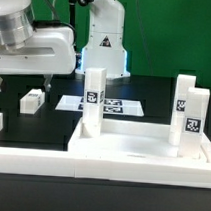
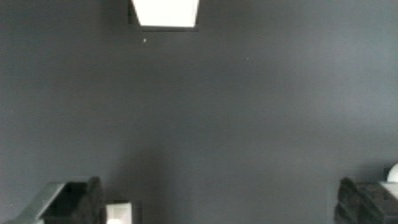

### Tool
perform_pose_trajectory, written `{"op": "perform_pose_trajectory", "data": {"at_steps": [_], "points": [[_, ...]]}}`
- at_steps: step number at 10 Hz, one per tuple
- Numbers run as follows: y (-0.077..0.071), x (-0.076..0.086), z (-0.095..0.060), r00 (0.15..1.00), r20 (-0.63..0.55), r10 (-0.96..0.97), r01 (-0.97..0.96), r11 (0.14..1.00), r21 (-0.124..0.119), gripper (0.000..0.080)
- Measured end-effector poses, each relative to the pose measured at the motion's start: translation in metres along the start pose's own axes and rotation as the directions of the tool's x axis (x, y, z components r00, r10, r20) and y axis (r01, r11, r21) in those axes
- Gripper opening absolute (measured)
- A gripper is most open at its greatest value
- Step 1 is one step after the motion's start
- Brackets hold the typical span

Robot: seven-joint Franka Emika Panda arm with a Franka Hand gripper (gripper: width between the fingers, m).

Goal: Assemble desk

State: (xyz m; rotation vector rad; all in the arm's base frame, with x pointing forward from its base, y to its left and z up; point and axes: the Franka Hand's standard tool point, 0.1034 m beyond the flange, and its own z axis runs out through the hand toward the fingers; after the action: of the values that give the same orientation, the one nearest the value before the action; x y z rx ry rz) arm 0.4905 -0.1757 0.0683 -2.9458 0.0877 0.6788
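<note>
You are looking at the large white plastic rectangular rimmed panel (image 1: 141, 153) lying at the near edge of the black desk (image 1: 154, 96). Three tall white tagged block legs are standing upright on it, one at its far left corner (image 1: 92, 101) and two at its right (image 1: 190, 118). A small white loose block (image 1: 32, 100) is sitting far left, near the marker board (image 1: 119, 104). Your dark fingers (image 2: 71, 203) are hanging spread apart over bare desk, gripping nothing.
</note>
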Motion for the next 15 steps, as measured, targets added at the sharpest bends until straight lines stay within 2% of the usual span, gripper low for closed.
{"op": "perform_pose_trajectory", "data": {"at_steps": [2, 4, 5, 6, 9, 10, 11, 13, 15], "points": [[0.001, -0.007, 0.007, 0.992, 0.128, -0.003, 0.002, 1.000, 0.008, 0.0649], [0.026, -0.031, 0.039, 0.951, 0.308, 0.030, -0.027, 1.000, -0.017, 0.0649], [0.030, -0.040, 0.049, 0.925, 0.375, 0.059, -0.047, 0.998, -0.041, 0.0649], [0.029, -0.035, 0.047, 0.927, 0.372, 0.054, -0.041, 0.998, -0.043, 0.0649], [0.030, -0.035, 0.047, 0.927, 0.370, 0.055, -0.042, 0.998, -0.044, 0.0649], [0.030, -0.042, 0.056, 0.911, 0.406, 0.072, -0.068, 0.997, -0.025, 0.0649], [0.033, -0.052, 0.073, 0.887, 0.454, 0.082, -0.086, 0.996, -0.012, 0.0649], [0.029, -0.062, 0.093, 0.872, 0.483, 0.079, -0.084, 0.996, -0.012, 0.0649], [0.028, -0.064, 0.097, 0.872, 0.484, 0.077, -0.078, 0.997, -0.017, 0.0649]]}}
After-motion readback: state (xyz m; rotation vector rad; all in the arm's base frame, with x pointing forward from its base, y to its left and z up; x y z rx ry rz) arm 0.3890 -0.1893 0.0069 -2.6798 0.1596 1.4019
